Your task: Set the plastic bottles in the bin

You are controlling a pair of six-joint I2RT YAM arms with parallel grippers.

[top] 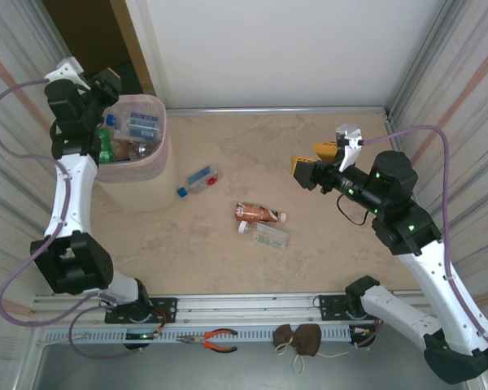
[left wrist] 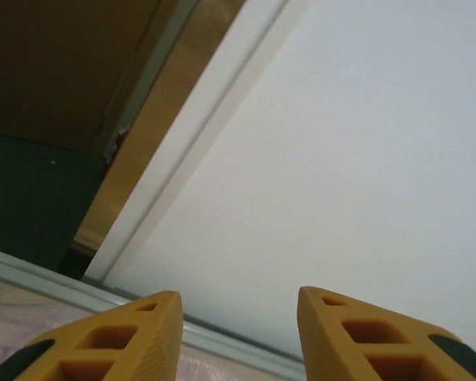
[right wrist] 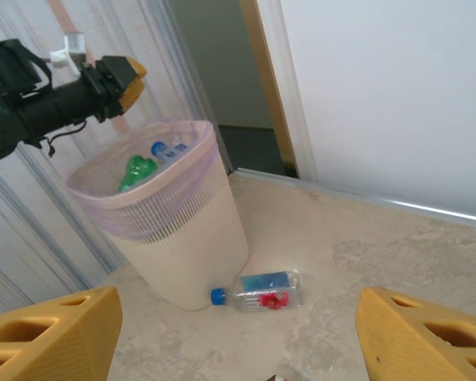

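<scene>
Viewing from above, my left hand hangs over the far left corner of the pink bin, raised above its rim. Its wrist camera shows the two yellow fingertips a little apart with nothing between them, pointed at a white wall panel.

My right hand is held above the right side of the bench, spread wide and empty, aimed across toward the bin.

The bin stands upright at the far left of the bench, next to the corrugated side wall. Inside it lie a green bottle and a clear bottle with a blue cap and blue label; other bottles under them are too jumbled to tell apart.

Three plastic bottles lie on their sides on the bench:
- a clear bottle with a blue cap and a red-and-blue label, just beside the foot of the bin, its cap toward the bin;
- an orange-brown bottle near the middle of the bench;
- a clear bottle with a white cap, just in front of the orange-brown one and about touching it.

Orange-handled pliers rest on the rail between the arm bases.
</scene>
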